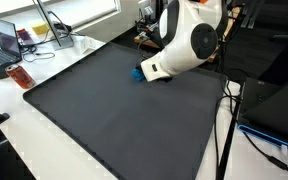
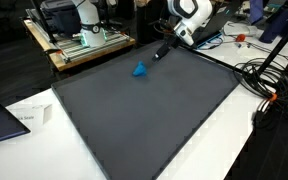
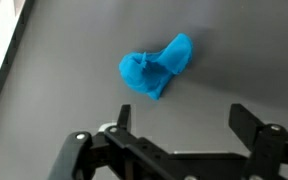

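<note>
A crumpled bright blue cloth point(image 3: 156, 70) lies on the dark grey mat point(image 3: 234, 60). It shows in both exterior views, near the mat's far edge point(image 2: 140, 70) and partly hidden behind the arm point(image 1: 136, 73) in one of them. My gripper point(image 3: 180, 118) is open and empty, its two black fingers spread wide above the mat, with the cloth a short way beyond and to the left of the gap. In an exterior view the gripper point(image 2: 159, 55) hangs near the mat's far corner, a little apart from the cloth.
The mat point(image 1: 104, 110) covers most of a white table. A laptop point(image 1: 8, 42), cables and a red object point(image 1: 20, 77) sit beside it. A metal rack with equipment point(image 2: 79, 35) stands behind. Cables point(image 2: 269, 80) trail at one side.
</note>
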Controlling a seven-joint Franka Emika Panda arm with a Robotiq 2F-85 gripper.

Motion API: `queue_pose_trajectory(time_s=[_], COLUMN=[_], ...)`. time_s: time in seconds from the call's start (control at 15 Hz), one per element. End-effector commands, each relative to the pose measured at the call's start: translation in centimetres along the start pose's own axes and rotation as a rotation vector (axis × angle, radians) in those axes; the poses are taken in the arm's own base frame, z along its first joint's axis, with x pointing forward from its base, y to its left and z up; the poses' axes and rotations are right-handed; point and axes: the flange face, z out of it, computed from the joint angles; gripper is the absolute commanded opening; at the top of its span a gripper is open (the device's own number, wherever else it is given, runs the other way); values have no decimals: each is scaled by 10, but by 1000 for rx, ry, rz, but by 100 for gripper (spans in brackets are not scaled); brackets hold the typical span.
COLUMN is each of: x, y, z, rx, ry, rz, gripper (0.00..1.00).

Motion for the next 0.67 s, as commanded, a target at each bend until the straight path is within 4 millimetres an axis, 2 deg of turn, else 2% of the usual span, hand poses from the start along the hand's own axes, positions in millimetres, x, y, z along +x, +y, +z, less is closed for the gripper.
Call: queue_pose_trajectory(time_s=[0.0,0.6], x=[23,52], y=[-8,-10], z=[6,28], rx=[-58,-84], ry=[-71,-200], rz=[-13,-72], gripper=[100,100])
